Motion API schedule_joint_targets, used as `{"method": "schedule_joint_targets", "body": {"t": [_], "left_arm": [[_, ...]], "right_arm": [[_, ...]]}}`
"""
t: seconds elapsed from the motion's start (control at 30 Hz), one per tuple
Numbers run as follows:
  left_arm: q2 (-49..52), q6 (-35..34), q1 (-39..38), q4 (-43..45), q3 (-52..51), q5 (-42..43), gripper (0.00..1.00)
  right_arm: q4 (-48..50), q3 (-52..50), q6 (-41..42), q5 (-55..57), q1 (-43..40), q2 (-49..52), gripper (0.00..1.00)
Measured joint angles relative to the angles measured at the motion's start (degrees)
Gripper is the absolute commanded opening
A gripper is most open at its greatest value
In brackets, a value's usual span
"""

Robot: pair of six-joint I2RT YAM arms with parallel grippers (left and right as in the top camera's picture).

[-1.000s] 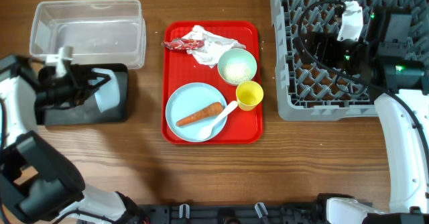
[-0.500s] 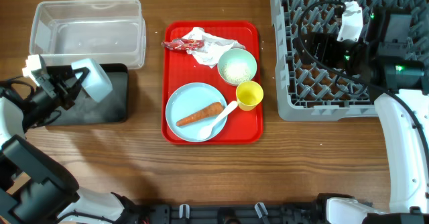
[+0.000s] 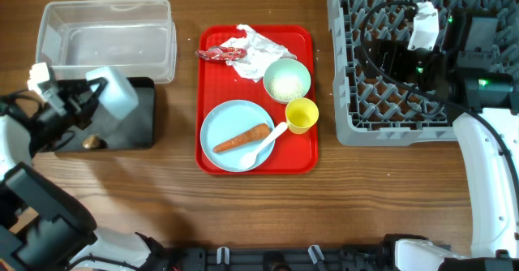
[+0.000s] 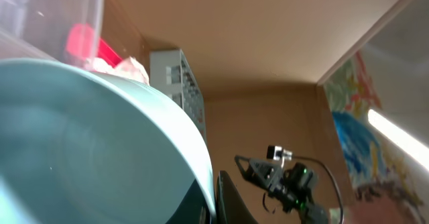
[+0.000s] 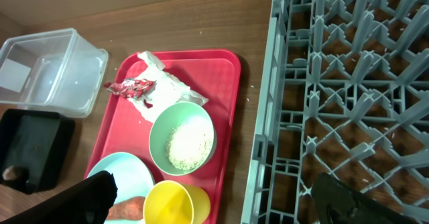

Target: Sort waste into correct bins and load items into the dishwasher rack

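Observation:
My left gripper (image 3: 93,95) is shut on the rim of the light blue bowl (image 3: 119,95) and holds it tilted above the black tray (image 3: 138,133). A small brown lump (image 3: 92,142) lies in that tray. In the left wrist view the bowl (image 4: 80,143) fills the lower left beside two dark fingertips (image 4: 231,200). My right gripper (image 5: 218,200) hangs open over the grey dishwasher rack (image 3: 357,117), holding nothing. On the red tray (image 3: 304,161) sit a blue plate (image 3: 227,125) with a carrot (image 3: 241,139) and white spoon (image 3: 266,144), a yellow cup (image 3: 301,114), a mint bowl (image 3: 286,79) of rice, napkins (image 3: 255,48) and a red wrapper (image 3: 217,54).
The clear plastic tub (image 3: 105,40) stands just behind the black tray at the back left. The rack fills the right side of the table, its upright pegs under my right arm. Bare wood runs along the front.
The left arm swung the blue bowl up and back from low over the black tray, tipping it. A brown lump now shows in the tray. The right arm is unmoved.

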Motion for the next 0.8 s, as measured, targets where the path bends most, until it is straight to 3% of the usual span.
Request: {"method": "schedule_joint_targets", "body": {"t": [0.1,0.23,0.33,0.53,0.8], "left_arm": [[-1.0,0.0,-5.9,0.8,2.7,-2.4,0.04],[-4.9,-2.1,-18.1,4.6,8.3,-12.4,0.04],[-7.6,-6.9,-31.4,11.6,11.5,-28.1,0.04],[-5.8,-12.3,-53.1,17.5,11.8,-59.8,0.04],[4.9,-13.6,-66.4,22.6,11.8,-86.0,0.04]], "right_arm": [[-0.2,0.0,0.0,0.0,0.0,0.0,0.96],[-0.3,0.0,0.0,0.0,0.0,0.0,0.96],[-0.5,0.0,0.5,0.0,0.0,0.0,0.96],[-0.8,0.0,0.7,0.0,0.0,0.0,0.96],[-1.0,0.0,0.7,0.0,0.0,0.0,0.97]]}}
